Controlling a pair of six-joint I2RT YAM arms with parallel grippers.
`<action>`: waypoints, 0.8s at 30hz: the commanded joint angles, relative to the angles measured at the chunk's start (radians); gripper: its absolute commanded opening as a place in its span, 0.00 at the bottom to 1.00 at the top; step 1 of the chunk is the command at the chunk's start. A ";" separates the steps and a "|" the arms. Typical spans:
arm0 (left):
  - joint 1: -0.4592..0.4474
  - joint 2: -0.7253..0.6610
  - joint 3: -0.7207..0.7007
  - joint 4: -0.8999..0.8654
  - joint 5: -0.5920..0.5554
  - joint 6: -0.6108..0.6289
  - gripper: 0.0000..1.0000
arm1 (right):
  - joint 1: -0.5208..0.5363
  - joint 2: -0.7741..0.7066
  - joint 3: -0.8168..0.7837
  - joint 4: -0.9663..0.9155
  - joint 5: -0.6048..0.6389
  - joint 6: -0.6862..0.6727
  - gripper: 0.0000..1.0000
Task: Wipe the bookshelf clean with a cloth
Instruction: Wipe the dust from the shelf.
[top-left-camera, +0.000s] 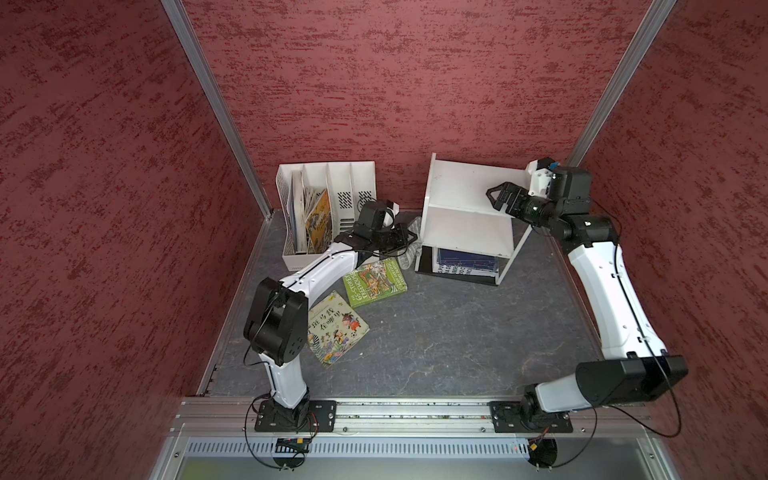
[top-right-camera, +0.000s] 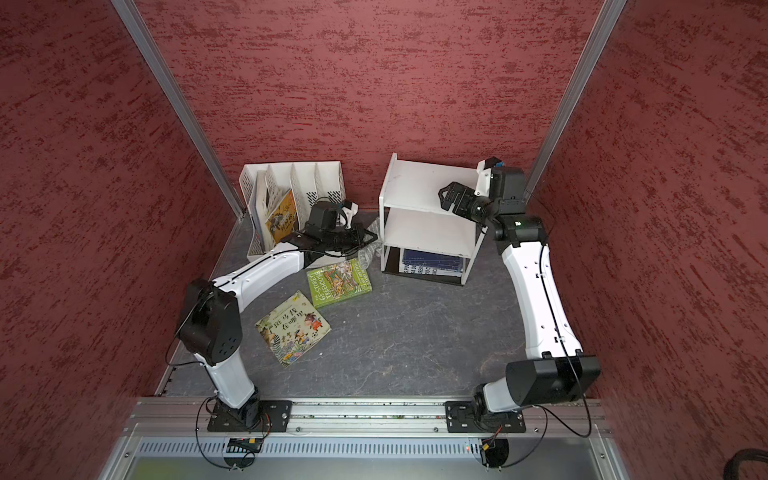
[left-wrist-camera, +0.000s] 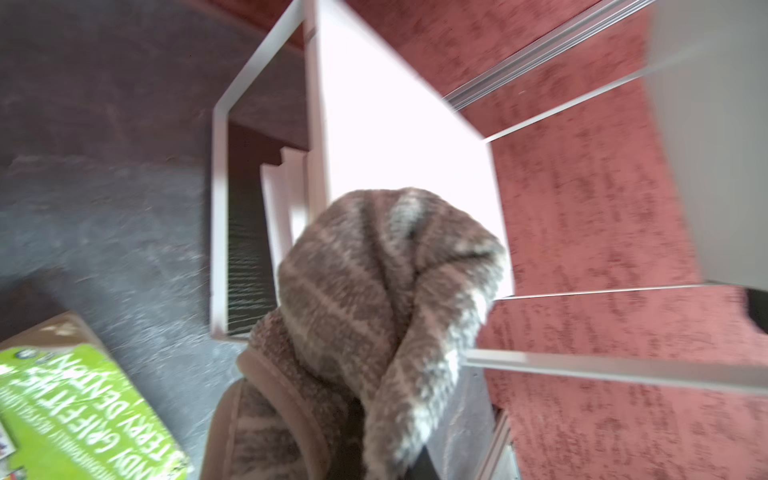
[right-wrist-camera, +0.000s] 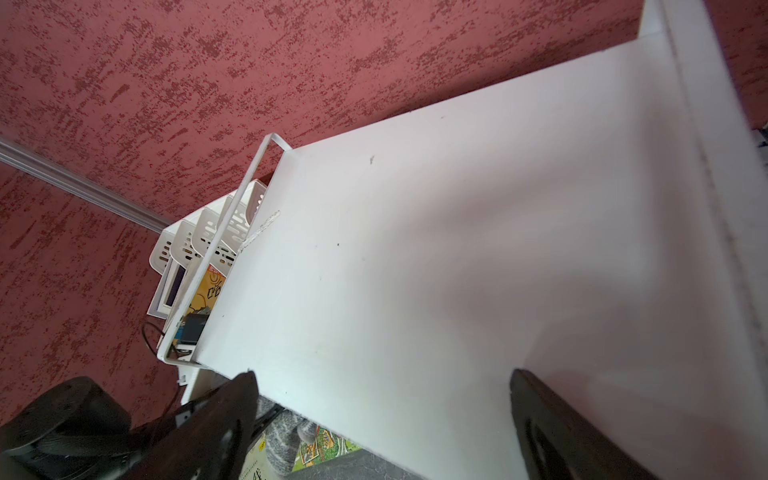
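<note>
The white bookshelf (top-left-camera: 465, 187) (top-right-camera: 419, 183) stands at the back right in both top views. My left gripper (top-left-camera: 409, 239) (top-right-camera: 372, 239) is low beside the rack's left end, shut on the cloth (top-left-camera: 406, 255) (top-right-camera: 368, 251). In the left wrist view the grey striped cloth (left-wrist-camera: 374, 291) hangs in a bunch over the jaws and hides the fingertips, with the bookshelf's board (left-wrist-camera: 395, 137) just beyond. My right gripper (top-left-camera: 496, 197) (right-wrist-camera: 386, 415) hovers open over the right end of the top board (right-wrist-camera: 415, 249), holding nothing.
A white file organizer (top-left-camera: 328, 195) with books stands at the back left. A green book (top-left-camera: 376, 282) and a picture book (top-left-camera: 336, 328) lie on the grey floor near my left arm. Blue books (top-left-camera: 465, 264) lie on the rack's bottom tier. Red walls close in on three sides.
</note>
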 joint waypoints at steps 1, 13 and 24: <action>-0.018 0.028 -0.007 0.027 0.014 -0.042 0.00 | -0.005 -0.009 -0.028 -0.056 0.037 -0.006 0.98; -0.067 0.153 -0.094 0.260 -0.057 -0.371 0.00 | -0.006 -0.009 -0.051 -0.034 0.030 0.019 0.98; -0.113 0.266 -0.118 0.337 -0.138 -0.514 0.00 | -0.005 -0.010 -0.075 -0.037 0.046 0.016 0.98</action>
